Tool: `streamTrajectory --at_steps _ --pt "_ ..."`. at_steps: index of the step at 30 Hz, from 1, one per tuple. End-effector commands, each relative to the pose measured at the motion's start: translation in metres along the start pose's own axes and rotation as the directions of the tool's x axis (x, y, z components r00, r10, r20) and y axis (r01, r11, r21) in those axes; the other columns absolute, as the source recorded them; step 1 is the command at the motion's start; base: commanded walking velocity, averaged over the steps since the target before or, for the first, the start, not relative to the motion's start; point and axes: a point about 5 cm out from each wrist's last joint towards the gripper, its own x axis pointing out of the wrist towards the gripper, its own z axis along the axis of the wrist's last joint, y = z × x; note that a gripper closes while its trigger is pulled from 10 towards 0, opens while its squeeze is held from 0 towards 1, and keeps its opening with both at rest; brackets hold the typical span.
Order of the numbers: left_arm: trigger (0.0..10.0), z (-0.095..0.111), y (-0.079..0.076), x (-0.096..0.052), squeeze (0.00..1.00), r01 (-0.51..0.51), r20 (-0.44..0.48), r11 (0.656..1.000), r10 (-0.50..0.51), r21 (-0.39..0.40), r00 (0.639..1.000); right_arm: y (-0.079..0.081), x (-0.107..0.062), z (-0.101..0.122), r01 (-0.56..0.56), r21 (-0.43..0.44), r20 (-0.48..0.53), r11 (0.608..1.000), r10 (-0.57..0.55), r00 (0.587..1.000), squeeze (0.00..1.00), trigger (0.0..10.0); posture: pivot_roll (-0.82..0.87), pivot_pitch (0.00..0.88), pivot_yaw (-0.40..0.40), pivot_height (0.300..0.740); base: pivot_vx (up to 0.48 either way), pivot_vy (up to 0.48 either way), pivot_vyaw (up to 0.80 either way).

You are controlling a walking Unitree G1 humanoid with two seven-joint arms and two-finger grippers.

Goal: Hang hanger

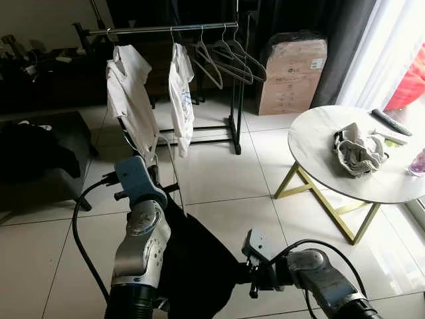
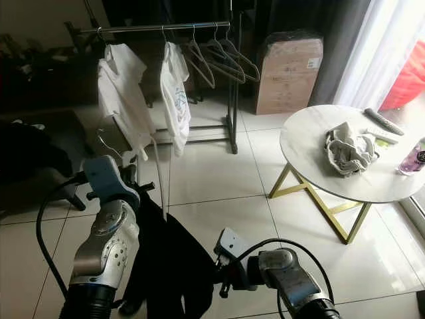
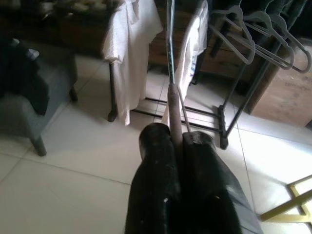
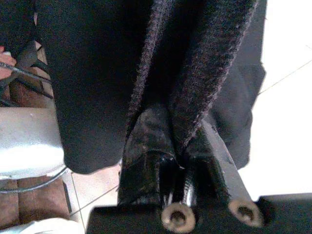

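Midway: left gripper [image 3: 178, 146] jaws clamped on thin metal hanger [image 3: 171, 73] carrying black garment [image 1: 192, 266], right gripper [image 4: 173, 129] jaws pinching its cloth, well short of chrome clothes rail [image 1: 166, 28]; hanging remains.

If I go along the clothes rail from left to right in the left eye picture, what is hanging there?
First white shirt → second white shirt → bunch of empty hangers.
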Motion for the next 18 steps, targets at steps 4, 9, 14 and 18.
streamTrajectory --at_steps 4,9,14,18 --pt "10.0 0.007 -0.025 -0.003 0.0 0.307 0.022 0.918 -0.323 0.253 0.946 0.001 -0.006 -0.016 0.028 0.004 -0.046 1.0 -0.028 0.999 0.0 0.0 0.04 0.146 0.032 0.74 0.0 0.0 0.0" --pt "10.0 0.001 -0.031 -0.013 0.0 0.49 -0.052 0.813 -0.5 0.314 0.864 -0.004 -0.008 -0.011 0.07 -0.006 -0.02 0.998 -0.07 0.997 0.0 0.0 0.04 0.147 0.032 0.74 0.0 0.0 0.0" --pt "10.0 -0.007 -0.013 -0.015 0.0 0.572 -0.184 0.764 -0.542 0.3 0.82 -0.016 -0.011 -0.004 0.177 0.0 0.012 0.984 -0.177 0.984 0.0 0.0 0.05 0.15 0.036 0.74 0.0 0.0 0.0" --pt "10.0 -0.024 0.008 -0.024 0.0 0.684 -0.393 0.67 -0.568 0.29 0.723 -0.028 -0.016 -0.003 0.287 0.02 -0.001 0.958 -0.287 0.958 0.0 10.0 0.05 0.149 0.038 0.74 0.0 0.0 0.0"
